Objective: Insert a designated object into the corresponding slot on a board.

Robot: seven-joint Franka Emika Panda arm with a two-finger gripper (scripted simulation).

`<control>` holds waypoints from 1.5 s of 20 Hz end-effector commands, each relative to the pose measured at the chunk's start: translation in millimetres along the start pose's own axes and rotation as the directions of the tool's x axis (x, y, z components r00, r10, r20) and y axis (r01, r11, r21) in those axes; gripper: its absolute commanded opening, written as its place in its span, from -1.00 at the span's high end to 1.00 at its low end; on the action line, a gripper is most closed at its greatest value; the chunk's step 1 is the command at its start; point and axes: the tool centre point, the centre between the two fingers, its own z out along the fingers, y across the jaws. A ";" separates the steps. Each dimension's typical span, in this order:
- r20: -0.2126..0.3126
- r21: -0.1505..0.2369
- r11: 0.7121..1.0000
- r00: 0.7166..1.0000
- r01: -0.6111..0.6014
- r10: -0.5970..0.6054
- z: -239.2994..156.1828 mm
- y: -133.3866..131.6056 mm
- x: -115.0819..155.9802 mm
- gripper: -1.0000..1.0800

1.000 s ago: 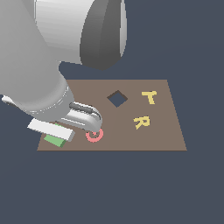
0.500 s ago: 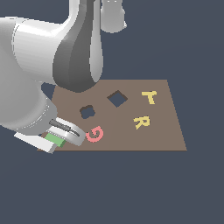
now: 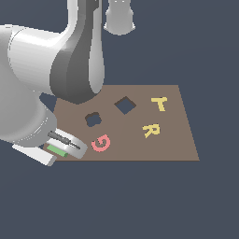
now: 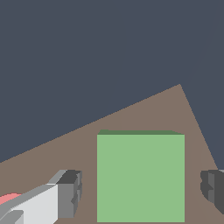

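The task is barely begun: the flat, matte green square block (image 4: 140,177) lies on a corner of the smooth brown board (image 3: 172,140), well apart from the diamond-turned square slot (image 3: 125,105). The gripper (image 4: 140,192) straddles it, pads (image 4: 70,192) spread wide, touching nothing. Grasping, carrying and inserting all remain.

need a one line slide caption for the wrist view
Open gripper straddling the green square block at a corner of the brown board, fingers not yet touching it.
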 end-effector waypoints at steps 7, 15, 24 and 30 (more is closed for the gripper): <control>0.000 0.000 1.000 1.000 -0.002 0.002 19.2 0.0 0.6 -0.92; 0.000 0.000 1.000 1.000 -0.002 0.002 19.6 0.0 0.6 1.00; -0.001 0.001 1.000 1.000 -0.012 0.012 18.8 0.6 -0.7 1.00; -0.001 0.001 0.998 0.998 -0.069 0.069 18.5 4.9 -8.3 1.00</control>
